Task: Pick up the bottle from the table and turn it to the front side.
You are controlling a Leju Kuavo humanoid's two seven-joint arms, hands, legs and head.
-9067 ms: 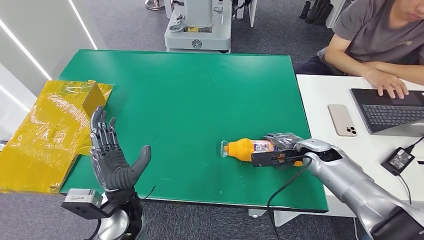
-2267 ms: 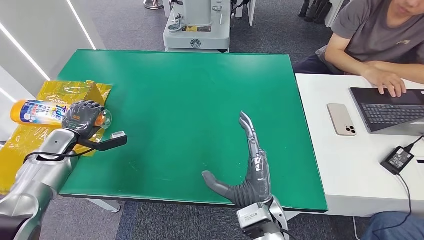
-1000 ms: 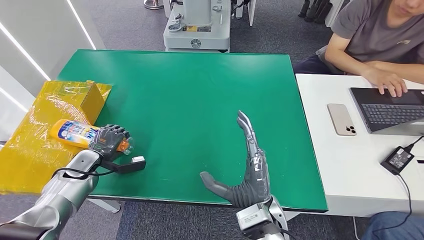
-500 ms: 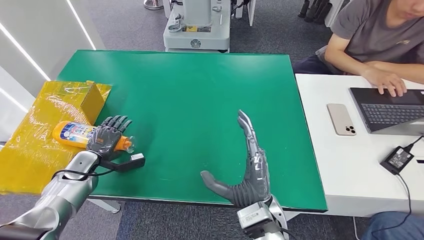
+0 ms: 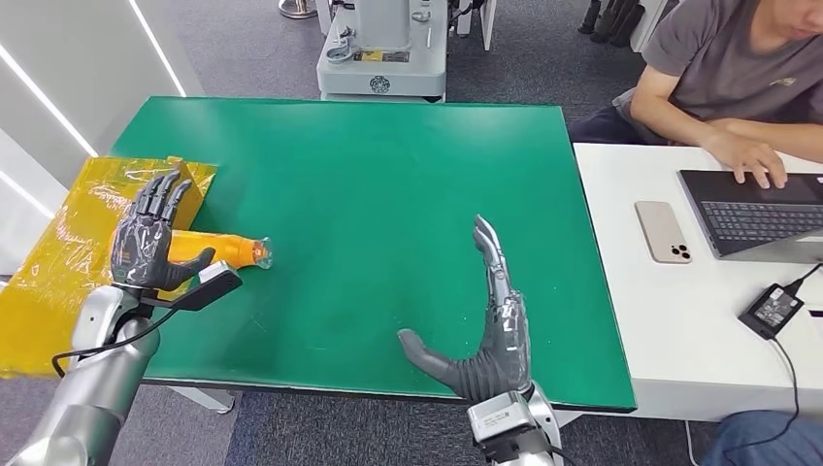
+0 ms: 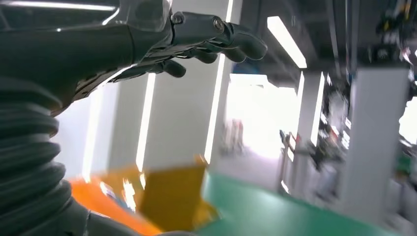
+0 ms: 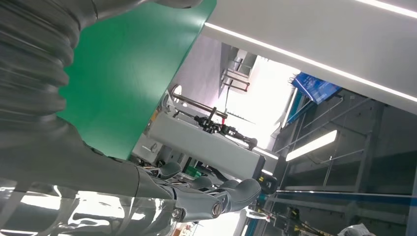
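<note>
The orange bottle (image 5: 225, 249) lies on its side at the left edge of the green table (image 5: 388, 194), its clear cap end pointing toward the middle and its far end over the yellow wrapped box (image 5: 87, 252). The left hand (image 5: 148, 235) is raised just above it with fingers spread, holding nothing. The right hand (image 5: 488, 325) stands upright near the table's front edge, fingers straight and apart, empty too. A person (image 5: 738, 78) sits at the white desk (image 5: 679, 291) on the right, typing on a laptop (image 5: 757, 214).
</note>
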